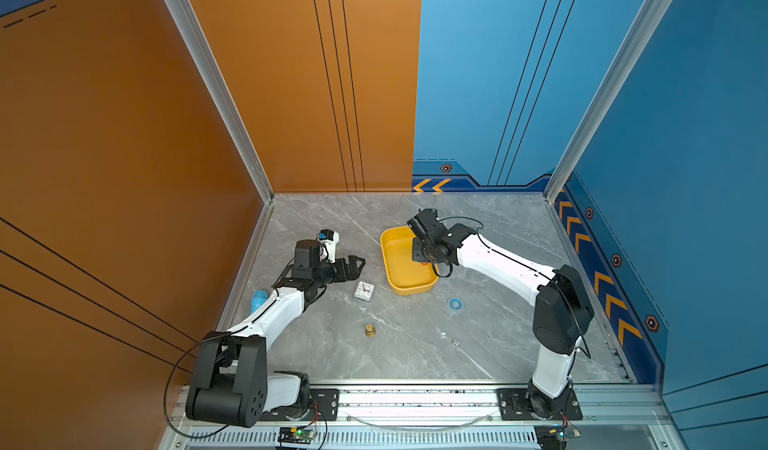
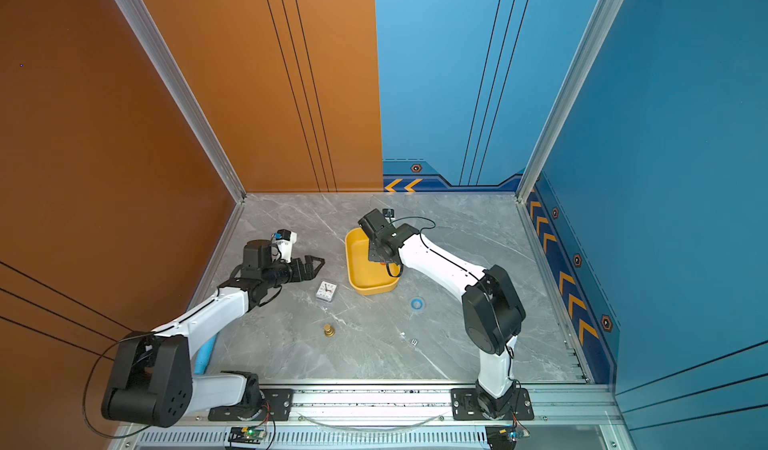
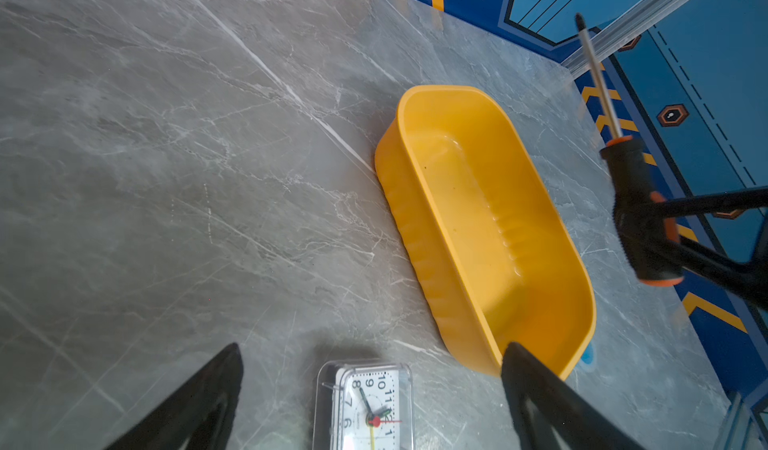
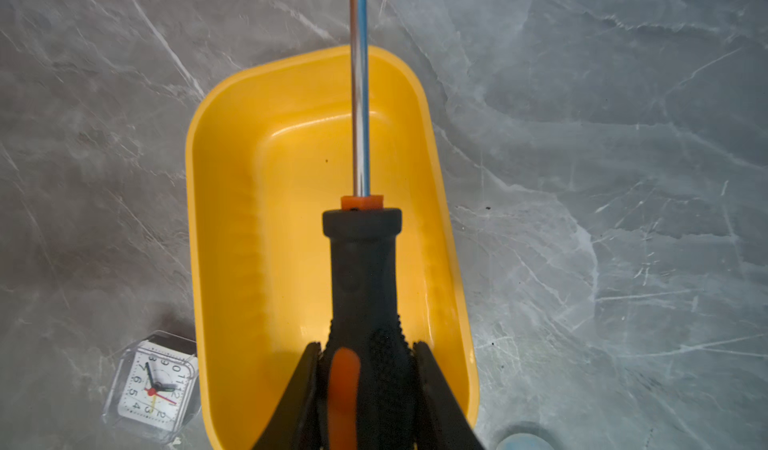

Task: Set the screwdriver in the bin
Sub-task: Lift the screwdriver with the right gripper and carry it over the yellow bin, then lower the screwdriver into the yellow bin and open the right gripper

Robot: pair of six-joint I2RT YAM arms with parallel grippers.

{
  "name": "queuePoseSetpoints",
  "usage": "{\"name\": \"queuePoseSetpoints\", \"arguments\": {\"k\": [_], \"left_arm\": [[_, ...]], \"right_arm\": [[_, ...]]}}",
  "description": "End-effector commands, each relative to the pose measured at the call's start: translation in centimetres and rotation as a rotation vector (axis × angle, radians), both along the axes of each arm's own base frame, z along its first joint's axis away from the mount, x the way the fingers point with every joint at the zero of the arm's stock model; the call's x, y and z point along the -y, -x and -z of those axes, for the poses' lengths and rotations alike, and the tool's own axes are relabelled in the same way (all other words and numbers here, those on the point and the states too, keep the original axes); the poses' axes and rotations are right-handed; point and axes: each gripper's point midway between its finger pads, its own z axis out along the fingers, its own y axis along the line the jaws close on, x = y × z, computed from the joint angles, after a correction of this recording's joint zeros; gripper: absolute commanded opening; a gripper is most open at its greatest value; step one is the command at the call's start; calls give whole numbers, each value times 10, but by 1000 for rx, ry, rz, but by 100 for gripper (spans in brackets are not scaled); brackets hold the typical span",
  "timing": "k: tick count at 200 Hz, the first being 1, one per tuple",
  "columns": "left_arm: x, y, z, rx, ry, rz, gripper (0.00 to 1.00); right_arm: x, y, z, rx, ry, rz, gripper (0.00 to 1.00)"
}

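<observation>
The screwdriver (image 4: 361, 269) hangs above the yellow bin (image 4: 224, 240), shaft along its length, so it should fit inside. The right gripper (image 4: 365, 346) is clamped on its handle. The left gripper (image 3: 372, 350), jaws wide apart, idles near the alarm clock (image 3: 365, 406).

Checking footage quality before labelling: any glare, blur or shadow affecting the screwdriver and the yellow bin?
Right wrist view: the screwdriver blurs near the lens; a pale sheen streaks the bin floor. Left wrist view: both sharp, glints along the bin's floor edge. Both top views: even light, the right gripper hides most of the screwdriver.
</observation>
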Motion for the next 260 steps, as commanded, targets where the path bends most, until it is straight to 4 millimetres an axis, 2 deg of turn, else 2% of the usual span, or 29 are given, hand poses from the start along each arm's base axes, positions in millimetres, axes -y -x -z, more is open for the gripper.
{"name": "queuePoseSetpoints", "arguments": {"k": [1, 123, 169, 172, 178, 246, 260], "left_arm": [[8, -5, -10, 17, 42, 34, 98], [9, -7, -6, 16, 44, 38, 98], [9, -7, -5, 12, 44, 36, 98], [9, -7, -5, 12, 43, 37, 98], [9, -6, -4, 9, 42, 35, 98], [8, -5, -4, 12, 41, 33, 98], [9, -5, -3, 10, 41, 35, 98]], "right_arm": [[-6, 2, -2, -2, 16, 11, 0], [-23, 12, 62, -117, 84, -18, 0], [-23, 12, 70, -132, 92, -19, 0], [-22, 14, 81, -151, 109, -19, 0], [-22, 14, 84, -156, 115, -19, 0], [-21, 15, 96, -176, 131, -19, 0], [-22, 15, 96, -175, 130, -21, 7]]}}
